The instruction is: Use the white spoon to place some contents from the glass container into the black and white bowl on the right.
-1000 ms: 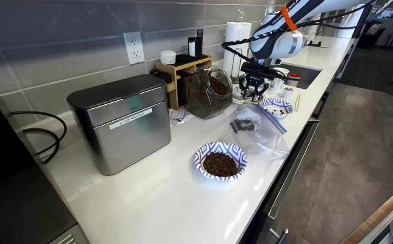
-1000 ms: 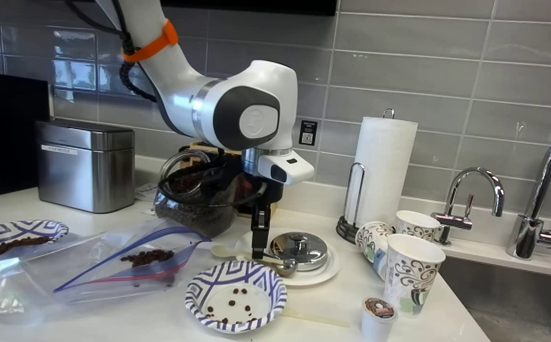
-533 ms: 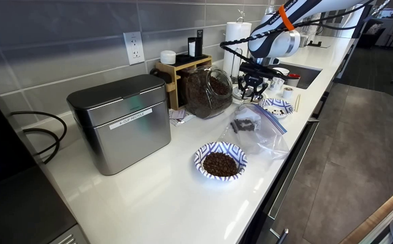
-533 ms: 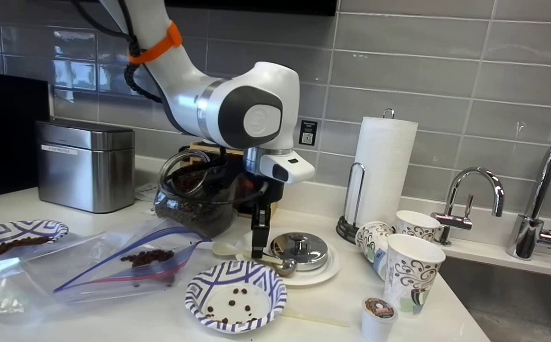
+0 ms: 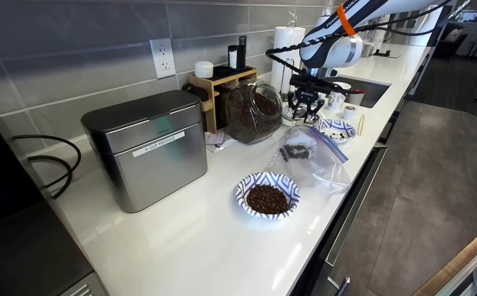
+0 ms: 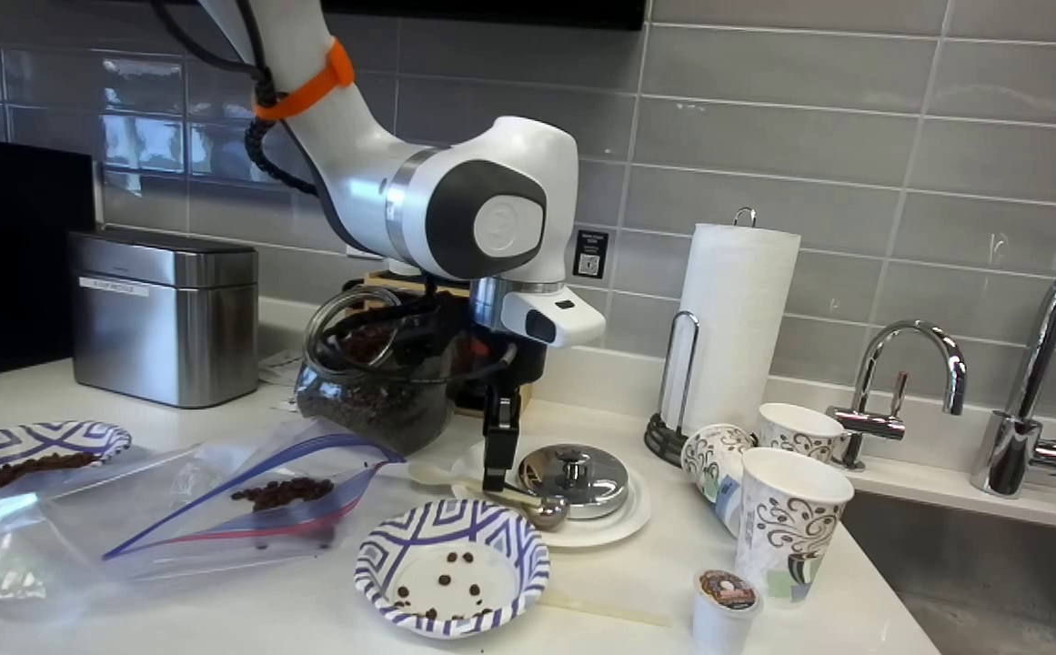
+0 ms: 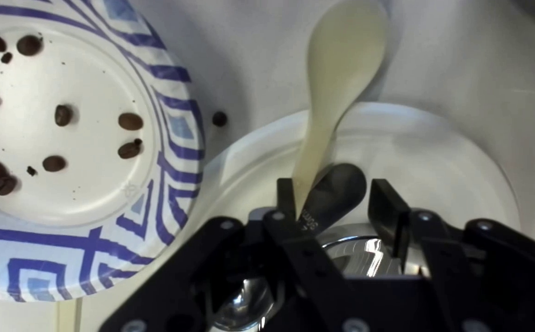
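Spoon at 12 o'clock from tool in wrist view, long axis about 12:30 to 6:30, wide end past plate rim, handle seemingly between fingers, near the 9 o'clock one. Jaws apart, clamped on nothing. Black handle at spoon's 3 o'clock side, also in gap: likely centre toward 9 o'clock, or risk pinching both.

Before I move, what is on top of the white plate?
A metal lid, a metal scoop and part of the white spoon lie on or across that plate; whatever is under the lid is covered.
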Controlling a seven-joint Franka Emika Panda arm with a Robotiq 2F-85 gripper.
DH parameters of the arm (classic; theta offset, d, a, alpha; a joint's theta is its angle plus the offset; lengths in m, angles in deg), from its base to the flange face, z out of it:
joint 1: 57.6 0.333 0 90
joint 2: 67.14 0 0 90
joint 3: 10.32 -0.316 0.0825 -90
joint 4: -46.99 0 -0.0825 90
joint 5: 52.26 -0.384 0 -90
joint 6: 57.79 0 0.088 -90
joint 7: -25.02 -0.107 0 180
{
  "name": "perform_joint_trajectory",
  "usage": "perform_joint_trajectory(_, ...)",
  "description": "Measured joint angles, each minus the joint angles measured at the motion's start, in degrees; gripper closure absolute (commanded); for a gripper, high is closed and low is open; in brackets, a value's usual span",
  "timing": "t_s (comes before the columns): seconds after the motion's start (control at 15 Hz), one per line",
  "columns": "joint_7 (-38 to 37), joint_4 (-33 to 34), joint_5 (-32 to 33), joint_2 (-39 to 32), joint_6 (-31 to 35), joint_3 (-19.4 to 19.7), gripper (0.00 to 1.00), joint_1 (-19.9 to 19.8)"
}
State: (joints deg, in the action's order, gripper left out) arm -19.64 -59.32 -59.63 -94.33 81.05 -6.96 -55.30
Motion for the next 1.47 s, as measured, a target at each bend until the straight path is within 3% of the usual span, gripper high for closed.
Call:
perform_joint_trajectory(0.87, 0.79, 1.66, 0.0, -0.84, -4.05, 0.03, 0.59, 0.0)
perform_joint_trajectory(1.33, 0.85, 2.95, 0.03, -2.41, -4.09, 0.04, 1.0, 0.0)
perform_joint_trajectory(1.47, 0.85, 3.19, 0.04, -2.65, -4.1, 0.04, 0.97, 0.01)
